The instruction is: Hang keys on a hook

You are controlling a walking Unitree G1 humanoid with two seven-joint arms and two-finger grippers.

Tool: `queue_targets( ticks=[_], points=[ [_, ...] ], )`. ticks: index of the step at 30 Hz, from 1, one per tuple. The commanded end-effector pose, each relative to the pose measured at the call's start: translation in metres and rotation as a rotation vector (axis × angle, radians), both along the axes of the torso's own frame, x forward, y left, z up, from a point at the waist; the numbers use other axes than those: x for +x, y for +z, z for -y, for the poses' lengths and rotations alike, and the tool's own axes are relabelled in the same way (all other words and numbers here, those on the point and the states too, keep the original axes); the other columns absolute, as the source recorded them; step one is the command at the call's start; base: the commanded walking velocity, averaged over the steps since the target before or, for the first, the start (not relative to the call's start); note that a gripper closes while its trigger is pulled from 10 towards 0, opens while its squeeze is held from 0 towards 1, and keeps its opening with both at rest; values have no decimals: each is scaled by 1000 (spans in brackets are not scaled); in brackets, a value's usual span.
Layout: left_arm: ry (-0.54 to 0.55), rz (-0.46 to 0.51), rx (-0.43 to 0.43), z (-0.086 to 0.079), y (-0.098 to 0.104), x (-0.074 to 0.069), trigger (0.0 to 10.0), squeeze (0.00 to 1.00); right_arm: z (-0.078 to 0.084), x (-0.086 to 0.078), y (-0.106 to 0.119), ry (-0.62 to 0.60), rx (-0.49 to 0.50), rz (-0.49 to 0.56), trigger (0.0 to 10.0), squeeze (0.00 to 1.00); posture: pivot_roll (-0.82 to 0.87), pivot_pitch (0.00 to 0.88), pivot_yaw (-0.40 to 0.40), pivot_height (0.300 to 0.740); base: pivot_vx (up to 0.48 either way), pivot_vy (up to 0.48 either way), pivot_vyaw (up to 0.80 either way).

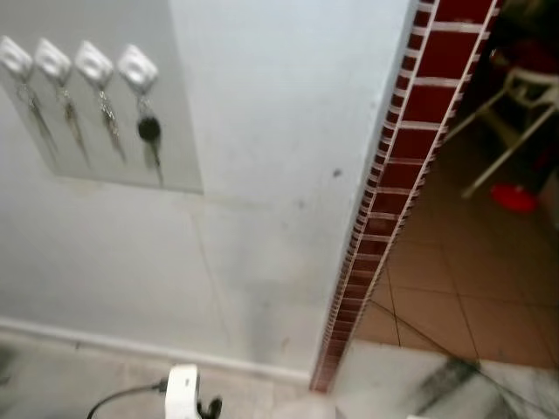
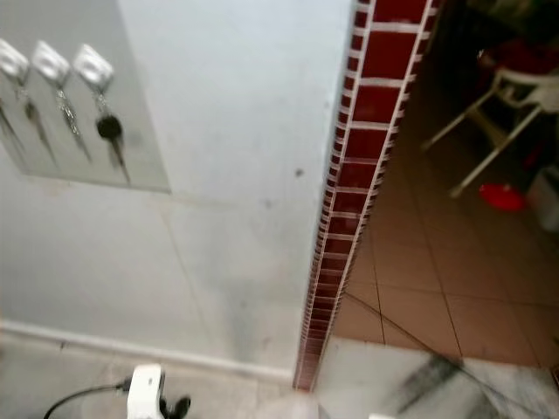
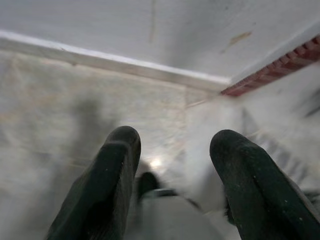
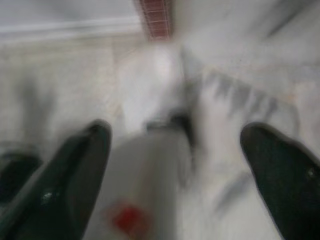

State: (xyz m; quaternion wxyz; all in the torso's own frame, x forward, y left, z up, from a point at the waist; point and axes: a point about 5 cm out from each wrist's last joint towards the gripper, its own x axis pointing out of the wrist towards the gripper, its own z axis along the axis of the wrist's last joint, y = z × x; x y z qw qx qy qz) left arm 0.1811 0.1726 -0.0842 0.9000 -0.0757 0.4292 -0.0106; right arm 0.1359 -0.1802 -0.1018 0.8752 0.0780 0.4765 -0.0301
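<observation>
On the grey wall panel (image 1: pixel 175 131), left of the red-tiled wall edge (image 1: pixel 393 175), four white hooks (image 1: pixel 138 66) each carry keys; the black-headed key (image 1: pixel 149 130) hangs nearest that edge. Hanging looks finished. The left gripper (image 3: pixel 172 145) and right gripper (image 4: pixel 175 135) hang low over the floor, jaws spread, empty.

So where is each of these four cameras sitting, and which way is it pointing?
Left eye view: on the head, facing the wall's four hooks with keys.
Right eye view: beside it, same wall and red tile edge.
Left wrist view: looks down at the floor past the left gripper.
Right wrist view: likewise, right gripper. Both grippers open.
</observation>
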Motion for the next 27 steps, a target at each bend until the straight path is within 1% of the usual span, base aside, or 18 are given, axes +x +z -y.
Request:
queue_targets(
  ticks=[1,3,19,27],
  points=[
    [-17,13,-9,7,3,7,10000,0,6,-10,-3,-10,-6,-43,10000,0,-16,27,33,740,0,0,-469],
    [-24,11,-3,8,3,7,10000,0,6,-10,-3,-12,-7,-43,10000,0,-16,27,33,740,0,0,-425],
    [-44,9,5,10,3,8,10000,0,8,-9,-3,-30,-5,-34,10000,0,-20,41,33,740,0,0,0],
    [-50,7,3,11,3,8,10000,0,9,-7,-2,-36,-4,-31,10000,0,-21,41,31,740,0,-420,0]
  ],
)
